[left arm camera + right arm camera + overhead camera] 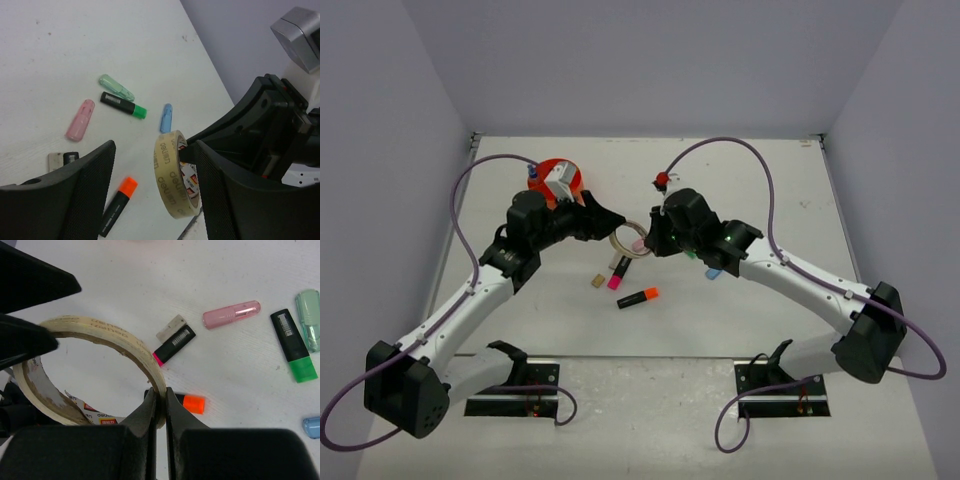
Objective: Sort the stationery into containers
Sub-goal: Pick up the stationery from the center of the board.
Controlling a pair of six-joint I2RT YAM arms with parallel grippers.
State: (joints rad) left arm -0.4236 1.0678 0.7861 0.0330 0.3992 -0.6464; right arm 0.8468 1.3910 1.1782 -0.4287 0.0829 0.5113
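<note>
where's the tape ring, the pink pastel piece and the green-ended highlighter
tape ring [164,175], left wrist view, printed outer face
pink pastel piece [231,314], right wrist view, middle of its body
green-ended highlighter [294,346], right wrist view, black barrel

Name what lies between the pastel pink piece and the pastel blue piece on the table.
A black highlighter with a green end lies between the pastel pink piece and pastel blue piece, clearest in the left wrist view.
</note>
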